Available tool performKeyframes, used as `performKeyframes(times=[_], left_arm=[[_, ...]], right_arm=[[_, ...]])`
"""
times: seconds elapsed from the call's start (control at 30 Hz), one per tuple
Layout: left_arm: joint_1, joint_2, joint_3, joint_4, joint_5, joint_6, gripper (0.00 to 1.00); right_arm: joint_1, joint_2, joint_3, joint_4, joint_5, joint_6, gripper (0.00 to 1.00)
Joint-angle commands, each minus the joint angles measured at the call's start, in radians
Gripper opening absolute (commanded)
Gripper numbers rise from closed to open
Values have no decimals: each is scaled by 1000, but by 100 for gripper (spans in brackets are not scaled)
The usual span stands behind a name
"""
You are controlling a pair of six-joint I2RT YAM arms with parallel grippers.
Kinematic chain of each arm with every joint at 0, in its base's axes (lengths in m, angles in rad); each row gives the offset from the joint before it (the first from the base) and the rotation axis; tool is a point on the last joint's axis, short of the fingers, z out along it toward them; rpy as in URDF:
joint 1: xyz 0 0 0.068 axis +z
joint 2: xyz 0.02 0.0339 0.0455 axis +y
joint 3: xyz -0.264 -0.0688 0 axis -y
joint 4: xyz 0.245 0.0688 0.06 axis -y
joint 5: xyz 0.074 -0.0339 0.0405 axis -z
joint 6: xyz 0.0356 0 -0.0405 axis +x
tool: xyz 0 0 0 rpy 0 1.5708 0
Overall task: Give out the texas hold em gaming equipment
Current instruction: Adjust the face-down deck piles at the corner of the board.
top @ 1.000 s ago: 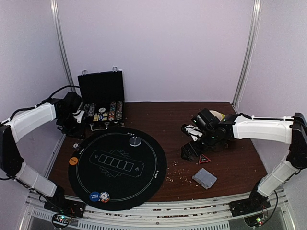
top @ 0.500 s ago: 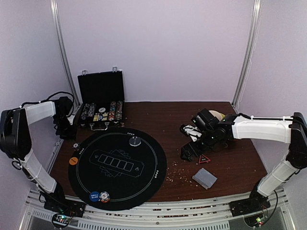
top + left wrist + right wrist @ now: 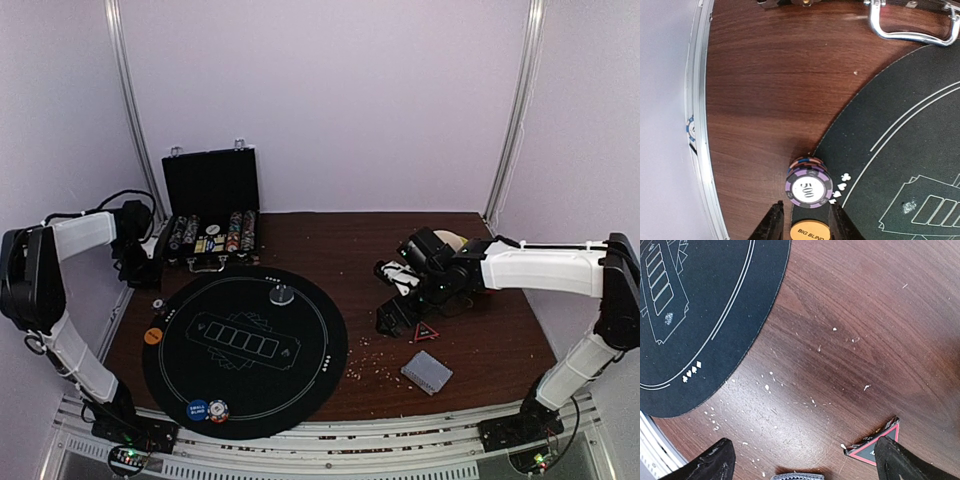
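A stack of discs topped by a purple-and-black "500" disc (image 3: 809, 187) stands on the wood at the round black mat's (image 3: 900, 150) left edge; from above it is a small stack (image 3: 158, 303). My left gripper (image 3: 806, 220) hovers over it, open, fingers apart and holding nothing. The orange "BIG BLIND" disc (image 3: 810, 233) shows between them, lying on the mat (image 3: 152, 336). My right gripper (image 3: 805, 465) is wide open above bare wood, with nothing in it. The grey-blue deck (image 3: 427, 372) lies just near of it; only its edge (image 3: 797, 476) shows in the right wrist view.
The black hinged case (image 3: 212, 215) stands open at the back left. On the mat lie a clear grey disc (image 3: 282, 295), a blue disc (image 3: 197, 409) and a red-white disc (image 3: 218, 409). A red-edged triangle (image 3: 426, 332) lies by my right gripper (image 3: 400, 312). Crumbs speckle the wood.
My left arm has shifted a little beside the case and then held still. The right arm has barely moved.
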Motion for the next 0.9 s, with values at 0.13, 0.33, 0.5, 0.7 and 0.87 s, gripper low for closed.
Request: performKeyframes(times=[0.13, 0.33, 0.5, 0.7, 0.87], left_arm=[[-53, -138, 79, 27, 6, 14, 37], [-206, -228, 138, 102, -58, 56, 45], [-217, -345, 65, 272, -32, 54, 51], [-217, -482, -77, 537, 14, 137, 63], [-217, -543, -201, 740, 43, 110, 78]], right_arm=[[-5, -24, 52, -44, 51, 4, 100], [-7, -51, 96, -180, 154, -4, 100], [-46, -54, 111, -290, 234, 53, 100], [-75, -51, 158, -334, 268, 129, 100], [-83, -7, 261, -406, 241, 116, 100]])
